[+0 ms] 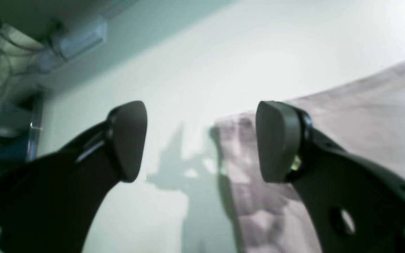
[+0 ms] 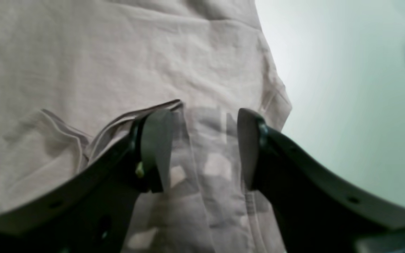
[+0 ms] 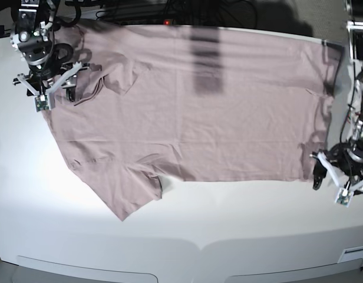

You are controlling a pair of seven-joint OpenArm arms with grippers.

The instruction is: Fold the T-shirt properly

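Note:
The pink-mauve T-shirt lies spread flat on the white table, neck end at the left and hem at the right. One sleeve points toward the table front. My right gripper is open and empty just above the neck and shoulder area; in the right wrist view a folded cloth edge lies by its left finger. My left gripper is open and empty over the near hem corner. In the left wrist view that corner of the shirt lies between the fingers.
Cables and dark equipment run along the back edge of the table. A power strip with cables shows beyond the table edge in the left wrist view. Bare white table lies in front of the shirt, ending in a curved front edge.

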